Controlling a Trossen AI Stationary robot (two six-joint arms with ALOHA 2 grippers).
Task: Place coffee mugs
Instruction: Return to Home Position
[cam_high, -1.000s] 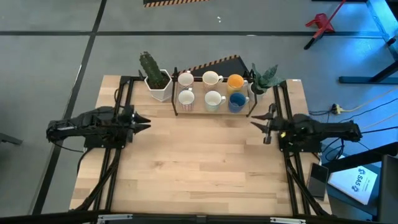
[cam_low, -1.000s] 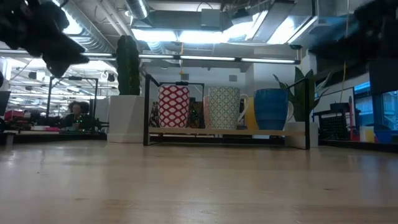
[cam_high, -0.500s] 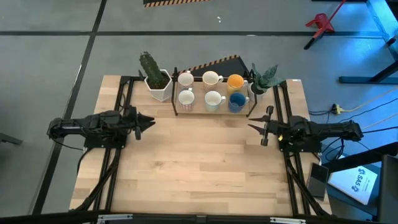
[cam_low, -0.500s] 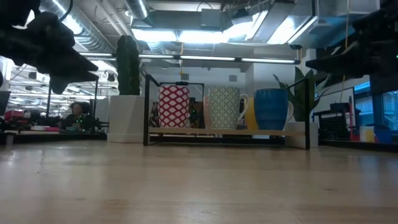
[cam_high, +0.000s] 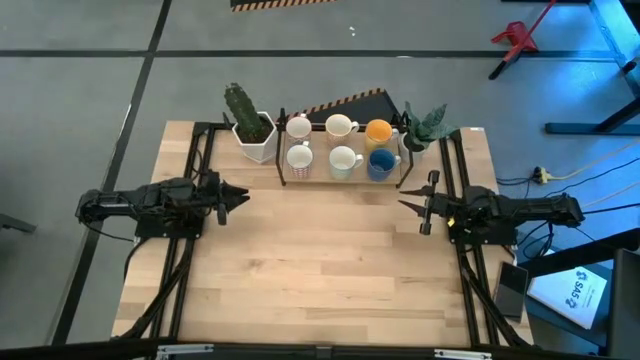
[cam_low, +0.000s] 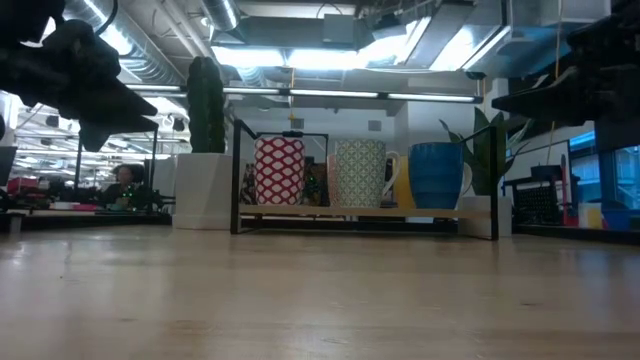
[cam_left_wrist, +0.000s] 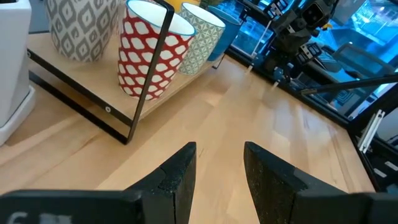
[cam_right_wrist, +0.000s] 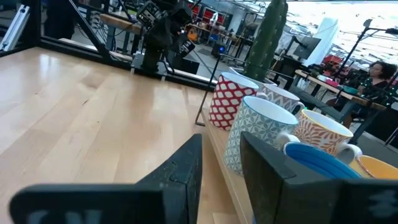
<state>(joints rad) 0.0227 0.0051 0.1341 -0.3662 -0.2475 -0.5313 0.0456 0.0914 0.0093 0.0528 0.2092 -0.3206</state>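
- 6 coffee mugs (cam_high: 343, 160) stand on 1 shelf (cam_low: 300, 211) at the desk's (cam_high: 330, 270) far edge, in 2 rows of 3.
- Left gripper (cam_left_wrist: 219, 152) and right gripper (cam_right_wrist: 221, 142): fingers a little apart, both empty.

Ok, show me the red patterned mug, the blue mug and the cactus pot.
red patterned mug (cam_low: 279, 172), low view, middle of its patterned side wall.
blue mug (cam_high: 380, 163), high view, inside its open top.
cactus pot (cam_high: 258, 148), high view, white wall just below the cactus.

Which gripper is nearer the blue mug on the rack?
Right. The right gripper hovers just in front of the right end of the rack, close to the blue mug; the left gripper is past the opposite end, farther off.
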